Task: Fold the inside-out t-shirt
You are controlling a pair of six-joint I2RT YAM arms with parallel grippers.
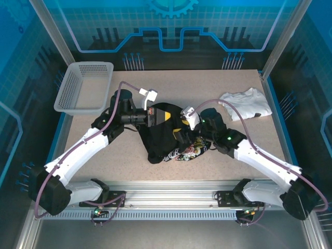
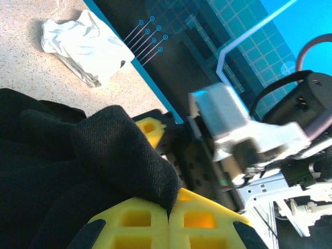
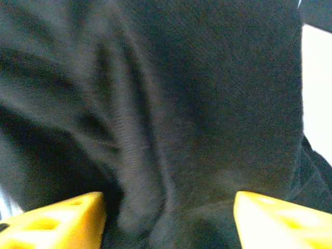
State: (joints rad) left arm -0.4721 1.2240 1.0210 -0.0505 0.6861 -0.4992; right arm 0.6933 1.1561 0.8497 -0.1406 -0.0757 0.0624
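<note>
The inside-out t-shirt lies bunched in a black heap at the table's middle, its floral print showing at the near right edge. My left gripper is at the heap's far side. In the left wrist view its yellow fingers meet, and the left gripper is shut on a fold of the t-shirt. My right gripper is well above the table, close to the t-shirt from the right. In the right wrist view the right gripper is open, its yellow fingertips wide apart with creased black t-shirt cloth close in front of them.
A smaller white garment lies crumpled at the back right and appears again as a white bundle in the left wrist view. A grey mesh basket stands at the back left. Metal frame posts bound the table.
</note>
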